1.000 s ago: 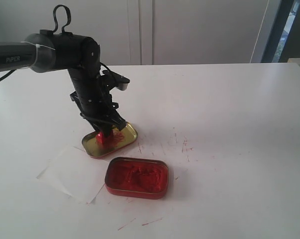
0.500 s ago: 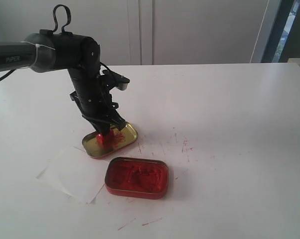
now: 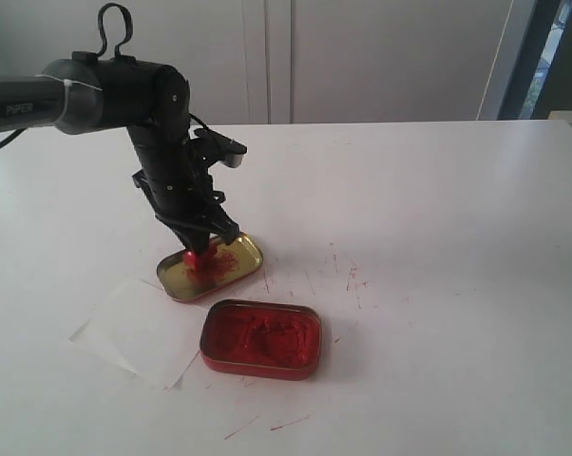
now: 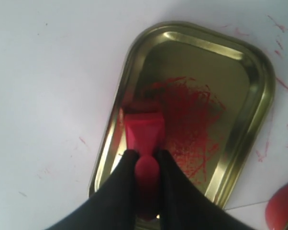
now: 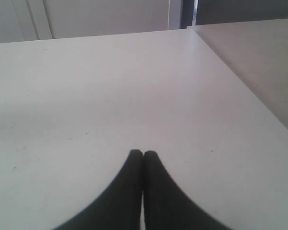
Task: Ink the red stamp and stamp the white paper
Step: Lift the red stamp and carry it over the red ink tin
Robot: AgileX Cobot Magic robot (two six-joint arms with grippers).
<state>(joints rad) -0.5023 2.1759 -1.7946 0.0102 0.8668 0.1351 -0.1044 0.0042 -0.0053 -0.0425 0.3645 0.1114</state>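
Paper: the thin white rectangular paper sheet [image 3: 139,331] lies flat on the white surface [image 3: 438,237], just left of the tin.
Left claw: the black left claw [image 4: 144,155] points down over the lid, clenched on the stamp's knob.
Stamp: the small red plastic stamp [image 4: 143,132] has its block base over the lid's red-smeared floor; whether they touch is unclear.
Lid: the shallow gold-coloured metal lid [image 4: 259,96] sits just behind the tin.
Tin: the red rectangular tin of red ink [image 3: 261,339] stands open.
Right claw: the black right claw [image 5: 143,154] has its fingers pressed together, holding nothing.
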